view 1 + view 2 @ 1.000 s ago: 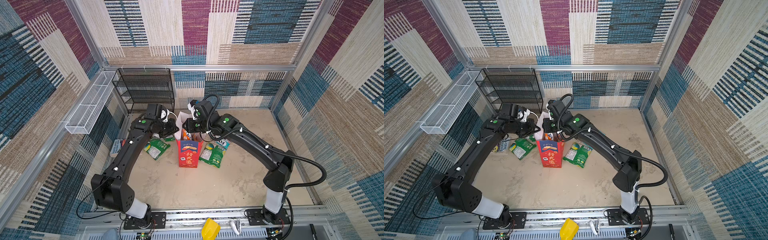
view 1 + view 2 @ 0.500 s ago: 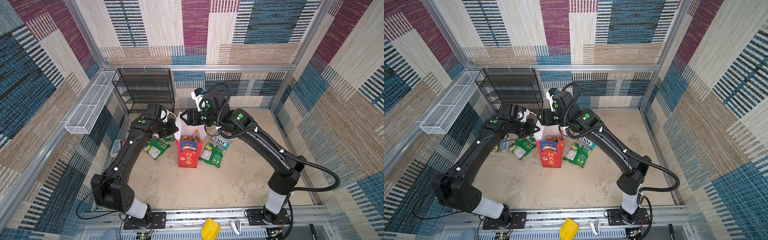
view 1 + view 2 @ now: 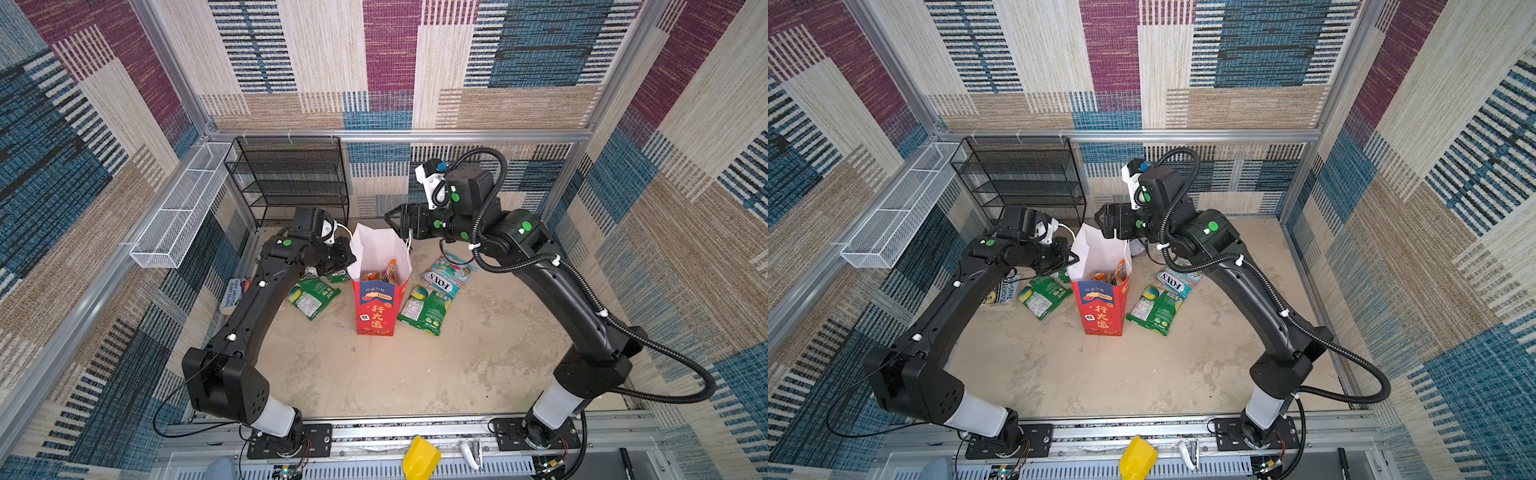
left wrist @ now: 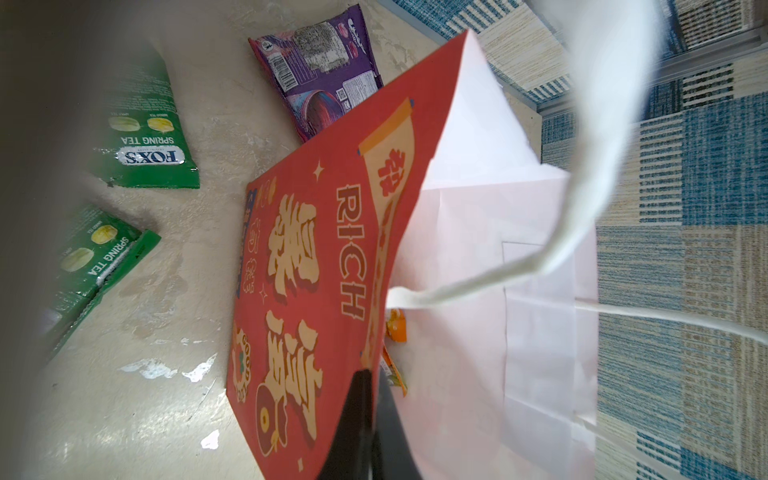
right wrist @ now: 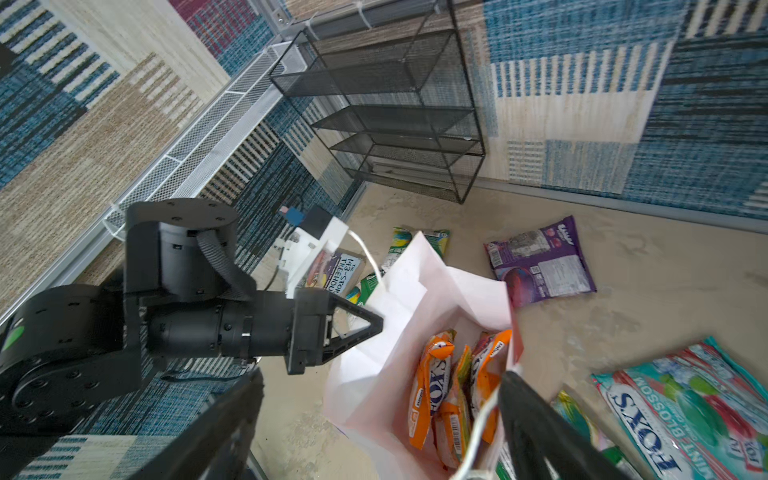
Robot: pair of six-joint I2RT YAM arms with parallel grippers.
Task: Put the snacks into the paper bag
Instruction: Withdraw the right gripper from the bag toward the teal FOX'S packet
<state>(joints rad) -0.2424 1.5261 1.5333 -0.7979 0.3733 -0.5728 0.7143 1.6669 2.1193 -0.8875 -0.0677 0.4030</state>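
The red paper bag stands upright mid-floor with its white mouth open. My left gripper is shut on the bag's left rim, one finger outside on the red face and one inside. My right gripper hovers open above the mouth, holding nothing. Orange snacks stand inside the bag. On the floor lie a green pouch on the left, a green one and a teal FOX'S pouch on the right, and a purple one behind.
A black wire shelf stands at the back left, beside a white wire basket on the left wall. A flat book lies by the left wall under my left arm. A yellow object sits on the front rail.
My right gripper has risen from the bag's mouth, drawn back to the right and opened wide; orange snacks now sit in the bag. The left arm and the bag have stayed put.
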